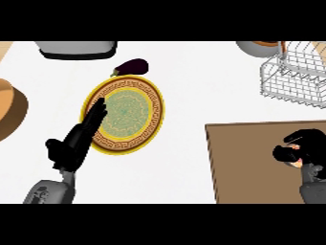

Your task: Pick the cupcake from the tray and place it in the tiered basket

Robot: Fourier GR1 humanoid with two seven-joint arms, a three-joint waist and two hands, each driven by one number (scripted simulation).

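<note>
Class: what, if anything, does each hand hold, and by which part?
Left black hand: nothing. Right black hand curls round something hidden; part cannot be told.

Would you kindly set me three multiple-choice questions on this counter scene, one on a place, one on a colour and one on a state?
1. Where does the aubergine lie?
A. On the brown tray.
B. On the counter just beyond the plate.
C. In the wire basket.

2. What colour is the plate's outer rim?
A. Blue.
B. Yellow.
C. Red.

3. How is the left hand?
A. Curled round the aubergine.
B. Inside the basket.
C. Fingers straight, over the plate's left edge.

Answers: B, it lies on white counter by the plate's far edge; B, a yellow band rings the plate; C, its straight fingers overlap the left rim.
</note>
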